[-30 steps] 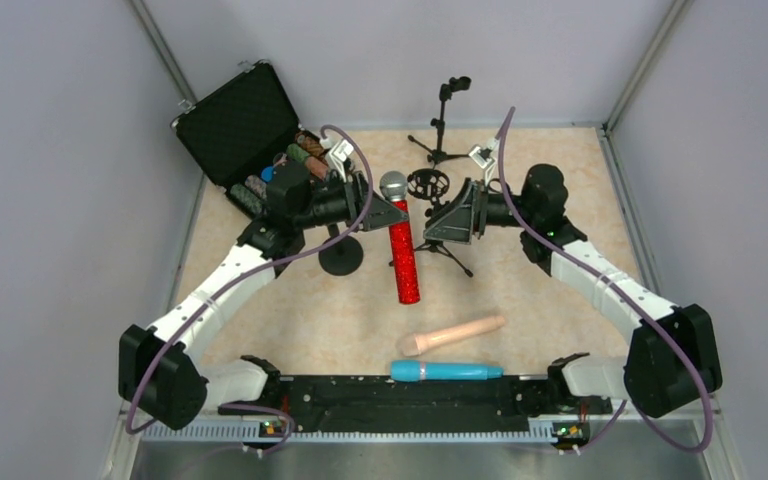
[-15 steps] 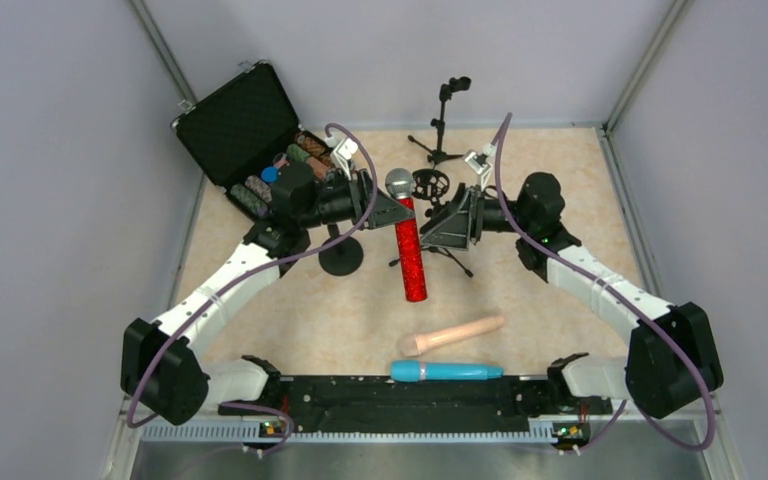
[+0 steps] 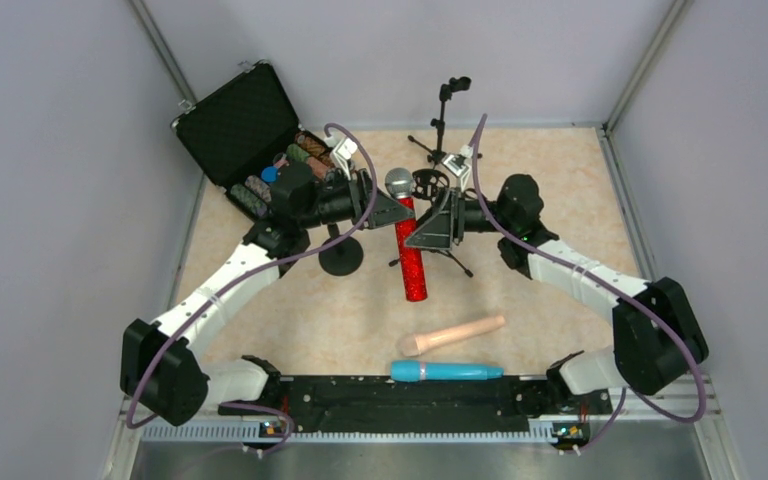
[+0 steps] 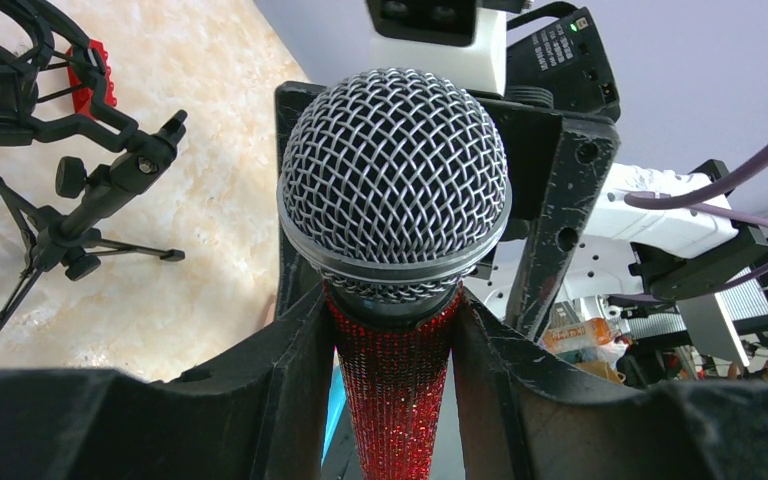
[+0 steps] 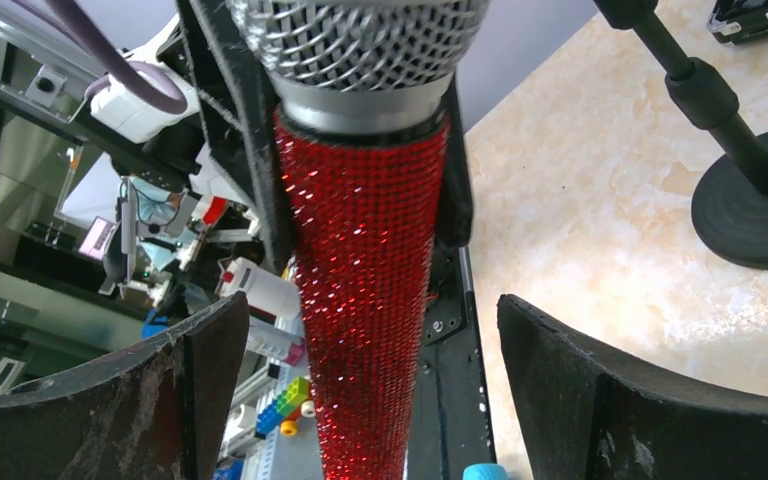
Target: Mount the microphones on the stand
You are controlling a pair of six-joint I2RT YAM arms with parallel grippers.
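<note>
Open black case (image 3: pixel 238 122) with rows of chips (image 3: pixel 305 150), far-left corner

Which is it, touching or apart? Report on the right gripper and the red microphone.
Apart. The right wrist view shows gaps between both fingers of the right gripper and the red microphone.

The left arm (image 3: pixel 222 285) and right arm (image 3: pixel 588 278) had white shells, black joints and 1 purple cable (image 4: pixel 720 185) each. The left gripper (image 4: pixel 390 310) had scuffed black fingers (image 4: pixel 260 400).
</note>
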